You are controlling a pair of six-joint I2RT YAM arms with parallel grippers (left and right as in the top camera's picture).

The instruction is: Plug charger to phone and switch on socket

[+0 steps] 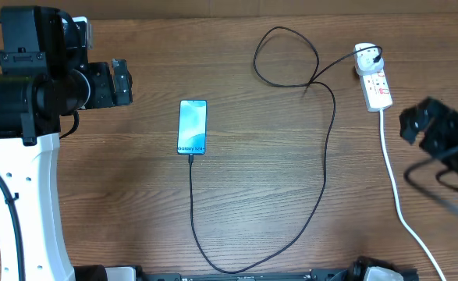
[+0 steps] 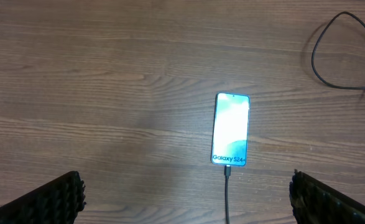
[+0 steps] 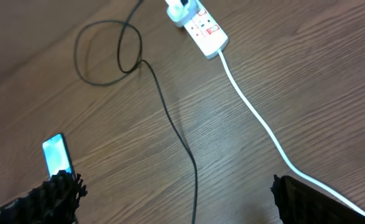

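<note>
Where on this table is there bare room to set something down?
Bare wood lies left of the phone and in the pocket between the two runs of the charger. Crowded: around the socket, between the cable loop and white cord.

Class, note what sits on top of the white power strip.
A white plug sits on one end of the power strip, black cable leaving it. The red-marked rest is bare. The plug's pins and the holes beneath are hidden.

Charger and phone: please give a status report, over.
Left gripper and right gripper: jaws open, empty. Charger tip in phone, plug in socket. On or off: cannot tell. Nothing in the way.
</note>
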